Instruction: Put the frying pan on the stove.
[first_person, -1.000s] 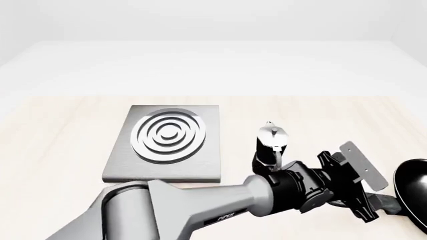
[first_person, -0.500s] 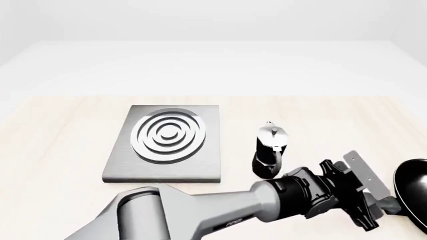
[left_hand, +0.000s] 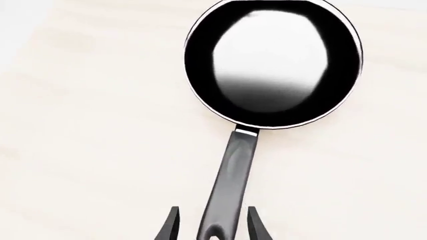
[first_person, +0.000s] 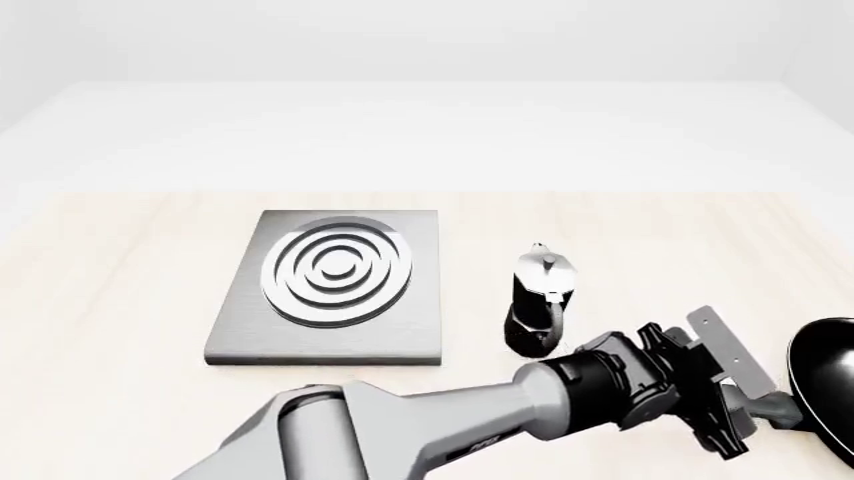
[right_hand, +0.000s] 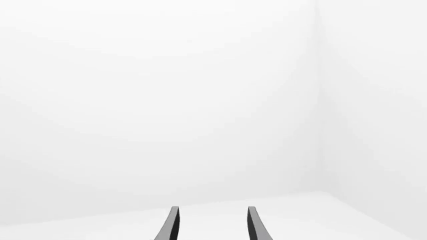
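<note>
The frying pan (left_hand: 273, 62), round and glossy black with a shiny inside, lies flat on the table at the far right edge of the front view (first_person: 830, 385). Its long dark handle (left_hand: 230, 185) points back toward my left gripper (left_hand: 213, 210). That gripper is open, with one finger on each side of the handle's end and a small gap on both sides. In the front view the left gripper (first_person: 754, 408) sits low, just left of the pan. The stove (first_person: 334, 285), a grey slab with silver rings, lies far to the left. My right gripper (right_hand: 212, 210) is open, holds nothing, and faces a white wall.
A small black-and-silver moka pot (first_person: 541, 300) stands between the stove and the pan, just behind my left forearm (first_person: 441, 425), which crosses the table's front from left to right. The right arm does not show in the front view.
My left arm has sunk lower and reached further right, bringing its open gripper down around the end of the pan's handle. The pan, moka pot and stove have not moved.
</note>
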